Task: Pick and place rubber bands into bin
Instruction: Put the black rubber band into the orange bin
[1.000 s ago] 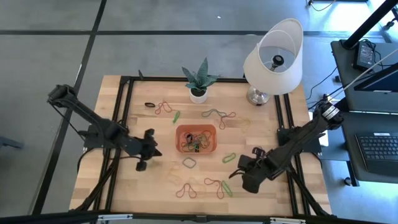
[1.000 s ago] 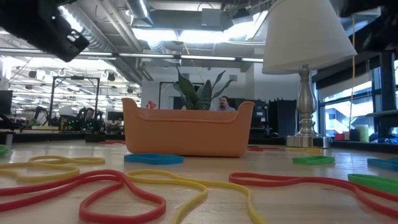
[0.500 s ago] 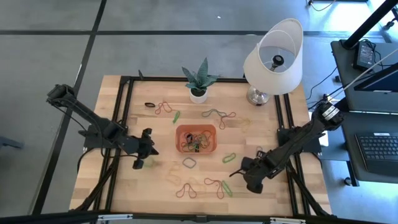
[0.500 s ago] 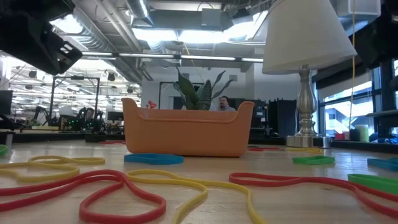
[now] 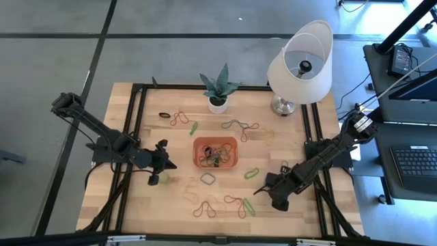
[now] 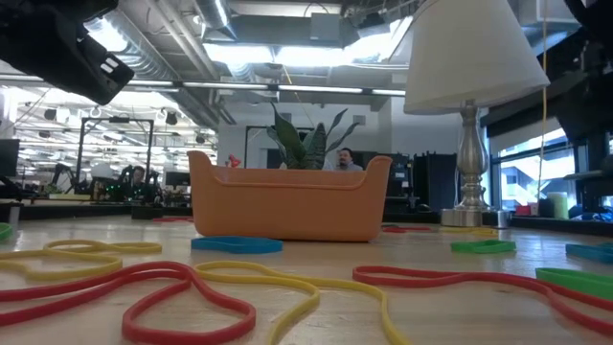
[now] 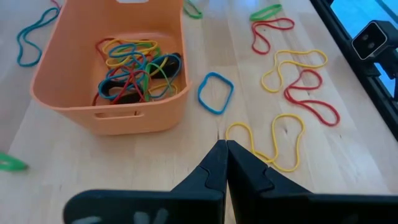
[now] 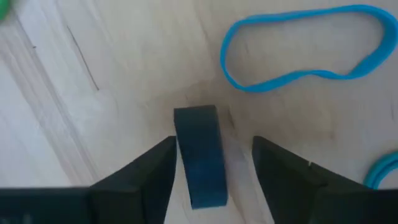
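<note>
- The left end effector (image 5: 164,163) hovers over the wooden table (image 5: 143,205), to the left of the bin, its fingers (image 7: 219,163) clenched tip to tip with nothing between them.
- In the left wrist view a yellow rubber band (image 7: 268,140) lies on the wood just past the closed tips, and a blue rubber band (image 7: 215,93) lies just beside the bin's wall.
- The bin (image 5: 215,152), an orange-red tray, sits at the table's middle in front of the potted plant (image 5: 218,89); it holds a tangle of rubber bands (image 7: 134,67) in yellow, blue, red, green and black.
- More loose bands lie scattered all around the bin, on every side.
- The right end effector (image 5: 258,190) is low over the table, right of and nearer than the bin; its fingers (image 8: 146,171) are spread apart, with a dark blue wide band (image 8: 200,155) lying on the wood between them.
- A light blue rubber band (image 8: 305,46) lies just beyond it.
- The table lamp (image 5: 300,65) stands at the far right corner.
</note>
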